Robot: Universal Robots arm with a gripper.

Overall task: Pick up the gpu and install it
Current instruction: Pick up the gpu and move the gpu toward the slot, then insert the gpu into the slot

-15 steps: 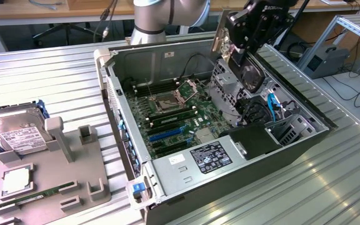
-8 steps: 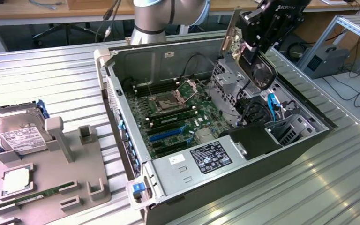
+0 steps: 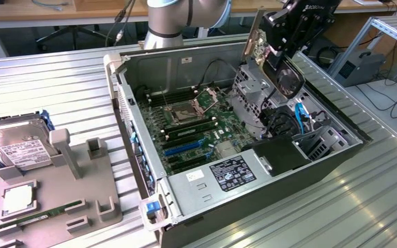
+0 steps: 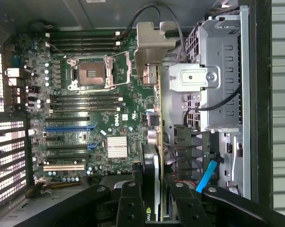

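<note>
The black fingers (image 4: 132,205) are closed narrow on the dark flat gpu (image 3: 289,77) with its pale silvery end bracket. It hangs on edge above the green motherboard (image 4: 133,106) (inside the open grey computer case (image 3: 164,67)). I think that a tilted card could miss its slot and strike the silver drive cage (image 4: 223,61) beside the motherboard.

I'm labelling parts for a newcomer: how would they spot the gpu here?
Find the open computer case on the metal table. Over its drive cage, the gripper holds the gpu on edge. Unlike the hard drive on the grey tray, it is a thin dark card with a silvery end bracket.
</note>
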